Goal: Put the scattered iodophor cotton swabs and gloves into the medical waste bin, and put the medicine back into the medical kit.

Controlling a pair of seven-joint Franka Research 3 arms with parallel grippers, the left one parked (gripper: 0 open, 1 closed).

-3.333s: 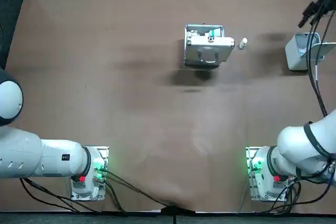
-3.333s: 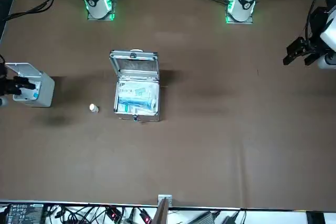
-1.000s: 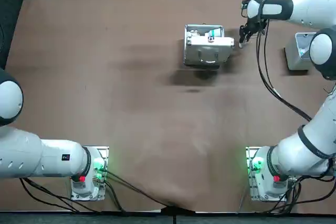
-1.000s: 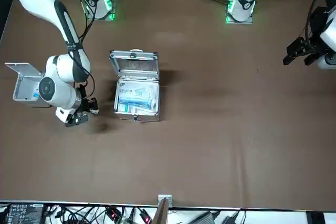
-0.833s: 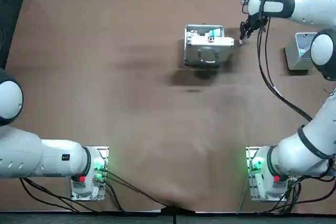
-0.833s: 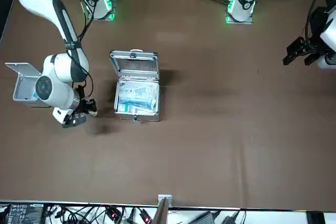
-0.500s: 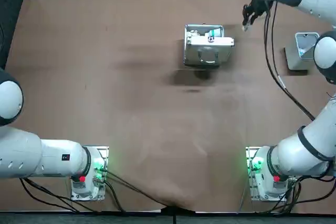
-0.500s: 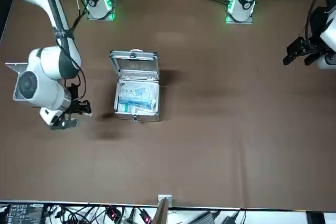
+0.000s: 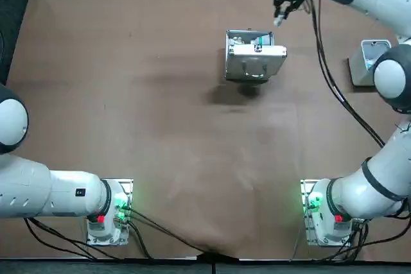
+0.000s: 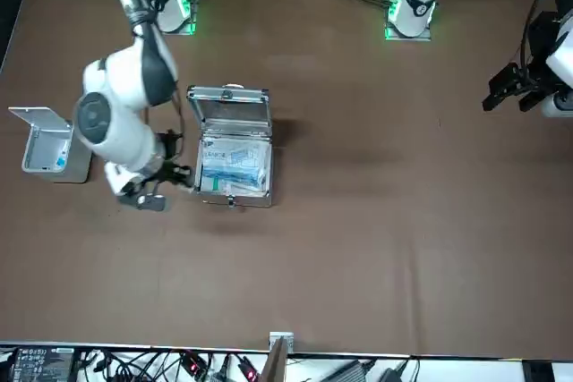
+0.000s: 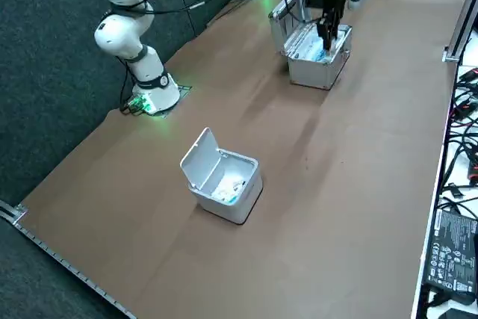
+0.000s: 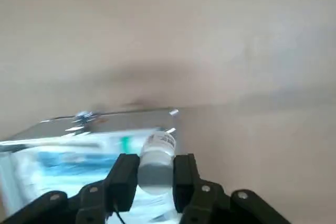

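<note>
While the waste bin (image 10: 79, 164) sits lid-up well apart from the case (image 10: 229, 115), the right gripper (image 12: 155, 170) hangs in the air close by the case, pinching a small bottle (image 12: 156, 156); the case lies open on the counter (image 10: 403, 221), blue-and-white packets inside.

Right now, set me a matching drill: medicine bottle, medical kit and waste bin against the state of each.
1 medicine bottle
2 medical kit
3 waste bin

A lid open, off to the robot's right
B clamped in the right tool, raised near the medical kit
C lid up, packets inside

Pairs: 1-B, 2-C, 3-A
</note>
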